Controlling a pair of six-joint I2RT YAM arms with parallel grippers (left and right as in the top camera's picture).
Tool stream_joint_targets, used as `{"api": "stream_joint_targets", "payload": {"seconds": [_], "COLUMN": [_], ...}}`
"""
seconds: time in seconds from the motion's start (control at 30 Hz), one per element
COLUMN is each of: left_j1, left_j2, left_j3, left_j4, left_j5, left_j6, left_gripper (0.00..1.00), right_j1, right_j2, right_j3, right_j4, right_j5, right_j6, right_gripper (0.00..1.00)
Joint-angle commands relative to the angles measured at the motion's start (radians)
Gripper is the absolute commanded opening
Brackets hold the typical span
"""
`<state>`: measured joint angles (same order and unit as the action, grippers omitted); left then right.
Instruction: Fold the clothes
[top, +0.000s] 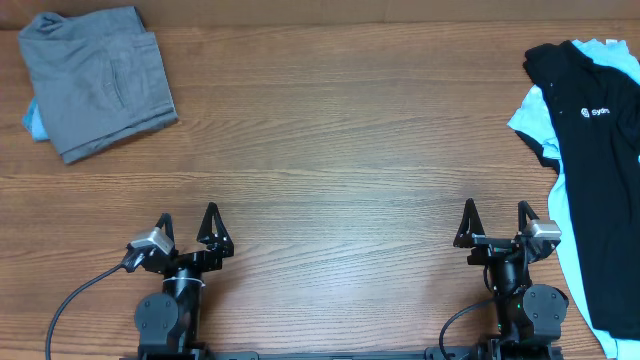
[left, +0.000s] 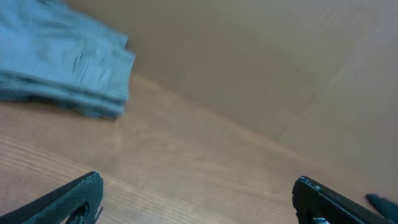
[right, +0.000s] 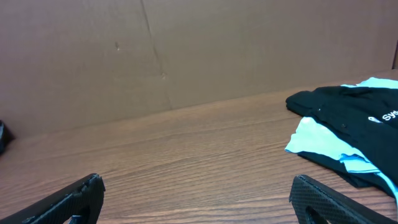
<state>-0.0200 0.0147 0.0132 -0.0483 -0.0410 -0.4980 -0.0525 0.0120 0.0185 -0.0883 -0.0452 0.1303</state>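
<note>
Presently: folded grey garment (top: 98, 85) at the table's (top: 330, 150) far-left corner, a blue scrap showing beneath it. Black polo (top: 590, 140) lies rumpled over a light-blue shirt (top: 527, 112) at the table's right edge. Left gripper (top: 188, 214) and right gripper (top: 496, 207) at the table's near edge, fingers spread, holding nothing.
</note>
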Motion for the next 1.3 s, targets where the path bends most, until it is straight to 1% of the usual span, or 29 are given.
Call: {"api": "stream_joint_targets", "payload": {"seconds": [0.0,0.03,0.1,1.27], "left_j1": [-0.008,-0.008,-0.007,0.0], "left_j2": [-0.011,-0.011,-0.011,-0.01], "left_j3": [-0.009,-0.008,-0.008,-0.008], "left_j4": [-0.026,-0.029,-0.029,-0.029], "left_j5": [0.023,0.048,0.05,0.041], "left_j6": [0.111,0.177,0.23,0.229], "left_gripper": [1.0,1.0,1.0,1.0], "right_j1": [-0.006,-0.006,-0.006,-0.006], "right_j2": [-0.009,-0.009,-0.009,-0.009], "right_j3": [-0.011,-0.011,-0.011,-0.011], "right_j4": [0.007,0.007,0.007,0.007], "right_j5": [-0.002,-0.002,-0.002,-0.002], "right_j6": [-0.004,-0.004,-0.004,-0.004], "right_gripper": [1.0,1.0,1.0,1.0]}}
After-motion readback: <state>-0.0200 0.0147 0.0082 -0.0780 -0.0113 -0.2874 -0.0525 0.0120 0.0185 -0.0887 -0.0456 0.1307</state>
